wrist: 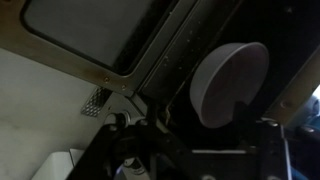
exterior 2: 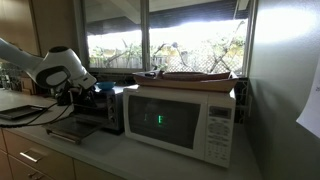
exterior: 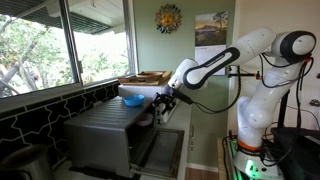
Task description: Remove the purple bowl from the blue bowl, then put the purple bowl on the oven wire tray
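The purple bowl (wrist: 230, 85) shows in the wrist view, as a pale round shape tilted on its side, close in the dark oven opening. My gripper (exterior: 160, 105) (exterior 2: 76, 96) is at the open mouth of the grey oven, also seen in an exterior view. In the wrist view the gripper's dark fingers show just below the bowl. The blue bowl (exterior: 132, 100) sits on top of the oven, also seen in an exterior view (exterior 2: 105, 88). A thin pale line (wrist: 210, 151) may be a wire of the oven wire tray.
The grey oven (exterior: 100, 135) has its door (exterior 2: 70, 130) hanging open on the counter. A white microwave (exterior 2: 180, 120) stands beside it with a flat wooden tray (exterior: 145, 78) on top. Windows run behind.
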Action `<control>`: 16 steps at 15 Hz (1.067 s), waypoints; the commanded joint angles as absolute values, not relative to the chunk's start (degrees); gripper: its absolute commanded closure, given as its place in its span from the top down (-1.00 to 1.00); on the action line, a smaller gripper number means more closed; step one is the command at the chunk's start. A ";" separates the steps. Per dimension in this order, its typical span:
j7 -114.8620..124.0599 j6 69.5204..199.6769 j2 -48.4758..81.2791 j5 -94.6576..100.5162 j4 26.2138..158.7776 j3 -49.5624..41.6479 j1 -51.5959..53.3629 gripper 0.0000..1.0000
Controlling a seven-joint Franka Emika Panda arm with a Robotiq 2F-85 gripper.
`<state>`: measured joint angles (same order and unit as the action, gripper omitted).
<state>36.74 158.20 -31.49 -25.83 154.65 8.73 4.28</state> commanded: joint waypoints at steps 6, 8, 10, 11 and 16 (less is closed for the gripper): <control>17.86 130.51 -48.24 -15.39 154.51 4.03 3.38 1.00; 13.93 124.69 -50.71 -12.71 152.53 3.77 3.22 1.00; 9.98 119.66 -52.95 -10.05 150.16 3.58 3.35 1.00; 7.89 117.38 -54.07 -8.79 148.74 3.42 3.49 1.00; -4.33 112.63 -57.77 -4.88 143.00 1.68 5.67 1.00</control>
